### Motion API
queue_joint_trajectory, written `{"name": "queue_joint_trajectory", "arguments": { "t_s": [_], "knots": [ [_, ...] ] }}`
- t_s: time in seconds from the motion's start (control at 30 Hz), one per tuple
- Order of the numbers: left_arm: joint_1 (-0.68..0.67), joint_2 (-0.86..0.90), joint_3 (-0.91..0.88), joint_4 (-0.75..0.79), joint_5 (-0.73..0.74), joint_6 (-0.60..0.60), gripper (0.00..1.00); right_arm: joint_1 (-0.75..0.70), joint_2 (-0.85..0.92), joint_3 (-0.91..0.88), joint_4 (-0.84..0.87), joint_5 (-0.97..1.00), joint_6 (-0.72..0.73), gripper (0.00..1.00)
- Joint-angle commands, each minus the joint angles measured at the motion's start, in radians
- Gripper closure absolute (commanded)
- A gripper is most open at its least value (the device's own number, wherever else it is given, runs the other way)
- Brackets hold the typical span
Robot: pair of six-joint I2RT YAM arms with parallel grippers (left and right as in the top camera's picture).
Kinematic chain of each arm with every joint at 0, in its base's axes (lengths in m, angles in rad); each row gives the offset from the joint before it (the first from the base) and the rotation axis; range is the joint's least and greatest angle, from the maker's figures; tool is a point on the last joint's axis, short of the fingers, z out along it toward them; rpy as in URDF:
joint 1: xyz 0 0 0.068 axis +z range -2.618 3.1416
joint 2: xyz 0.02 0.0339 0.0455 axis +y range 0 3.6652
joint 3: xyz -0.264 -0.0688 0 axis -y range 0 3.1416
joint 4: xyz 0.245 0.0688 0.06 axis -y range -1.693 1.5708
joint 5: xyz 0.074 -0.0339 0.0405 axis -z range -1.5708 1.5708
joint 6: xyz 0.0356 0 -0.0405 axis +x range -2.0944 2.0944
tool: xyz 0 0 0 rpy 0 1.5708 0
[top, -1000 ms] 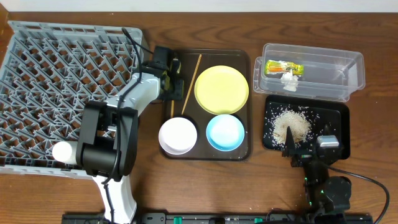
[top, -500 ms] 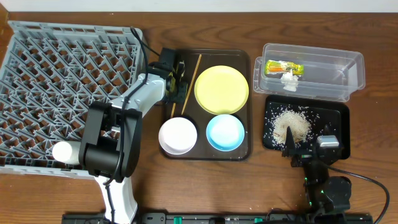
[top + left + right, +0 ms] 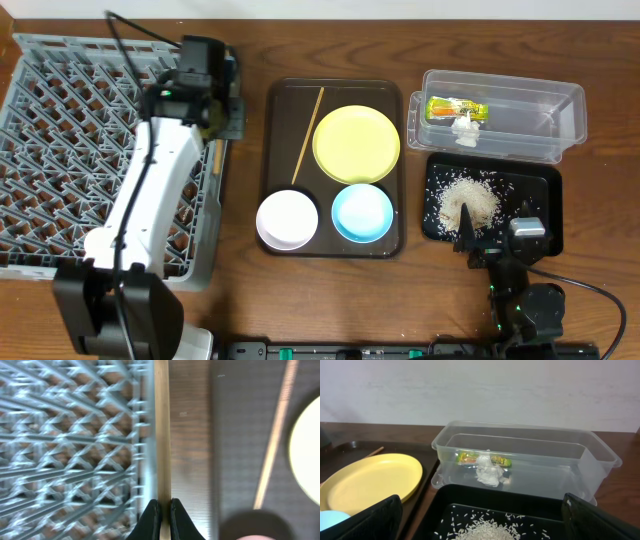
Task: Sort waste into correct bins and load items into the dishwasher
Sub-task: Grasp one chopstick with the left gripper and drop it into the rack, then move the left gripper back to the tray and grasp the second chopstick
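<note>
My left gripper point(image 3: 214, 118) is shut on a wooden chopstick point(image 3: 162, 435) and holds it over the right edge of the grey dish rack point(image 3: 80, 130), which also fills the left of the left wrist view point(image 3: 75, 455). The second chopstick point(image 3: 307, 135) lies on the brown tray beside the yellow plate point(image 3: 356, 143). The white bowl point(image 3: 286, 218) and blue bowl point(image 3: 362, 213) sit at the tray's front. The wrapper point(image 3: 458, 107) and white scrap point(image 3: 465, 128) lie in the clear tub point(image 3: 560, 115). Rice point(image 3: 470, 200) lies in the black tray point(image 3: 545, 190). My right gripper point(image 3: 480, 522) is open and empty at the black tray's front.
The dark brown serving tray point(image 3: 400, 240) sits between the rack and the bins. A strip of bare wooden table point(image 3: 187, 435) separates the rack from that tray. The right arm's base point(image 3: 525, 300) stands at the front right.
My left gripper has lifted one chopstick off the brown tray and carried it left to the rack's right edge. The right arm has not moved.
</note>
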Motion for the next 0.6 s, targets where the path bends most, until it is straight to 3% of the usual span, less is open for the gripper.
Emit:
{"name": "queue_joint_trajectory", "arguments": {
  "t_s": [0.0,0.23,0.33,0.37,0.47,0.57],
  "knots": [
    [0.052,0.035,-0.024,-0.012,-0.072,0.116,0.94,-0.008,-0.006,-0.003,-0.001,-0.003,-0.008,0.01],
    [0.091,0.123,-0.058,0.005,-0.072,0.12,0.91,-0.008,-0.006,-0.003,-0.001,-0.003,-0.008,0.01],
    [0.09,0.117,-0.05,0.002,-0.075,0.121,0.59,-0.008,-0.006,-0.003,-0.001,-0.003,-0.008,0.01],
    [0.087,0.107,-0.038,-0.004,-0.075,0.113,0.54,-0.008,-0.006,-0.003,-0.001,-0.003,-0.008,0.01],
    [0.066,0.068,-0.008,-0.021,-0.021,0.087,0.48,-0.008,-0.006,-0.003,-0.001,-0.003,-0.008,0.01],
    [0.029,0.022,-0.006,-0.005,0.147,0.08,0.47,-0.008,-0.006,-0.003,-0.001,-0.003,-0.008,0.01]
  ]
}}
